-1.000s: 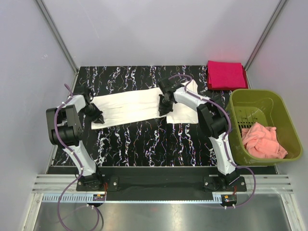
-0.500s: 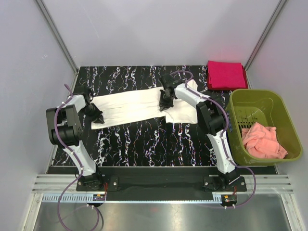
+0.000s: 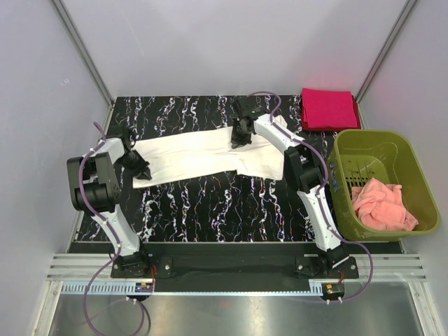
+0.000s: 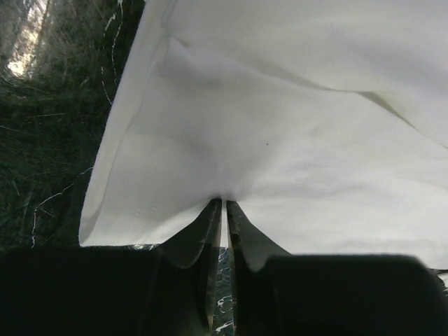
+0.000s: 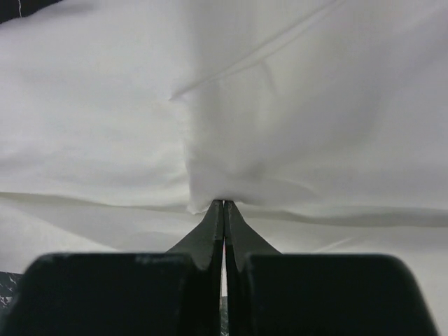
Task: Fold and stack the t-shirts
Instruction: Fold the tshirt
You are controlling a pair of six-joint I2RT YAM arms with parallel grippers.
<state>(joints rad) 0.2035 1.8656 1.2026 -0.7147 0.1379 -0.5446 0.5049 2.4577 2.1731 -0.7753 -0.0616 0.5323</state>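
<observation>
Cream-white t-shirt [image 3: 199, 155], pinched tight by your left hand [image 4: 224, 204] and right hand [image 5: 224, 203], awaits folding and stacking on the folded magenta-red t-shirt [image 3: 329, 108] beyond the basket [image 3: 367, 132].

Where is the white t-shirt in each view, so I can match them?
Top external: the white t-shirt lies as a long band across the middle of the black marbled table.
Left wrist: it fills the centre and right, with one corner at lower left.
Right wrist: it fills nearly the whole picture.
Shared landmark: that table, at left in the left wrist view and in the top left corner of the right wrist view.
</observation>
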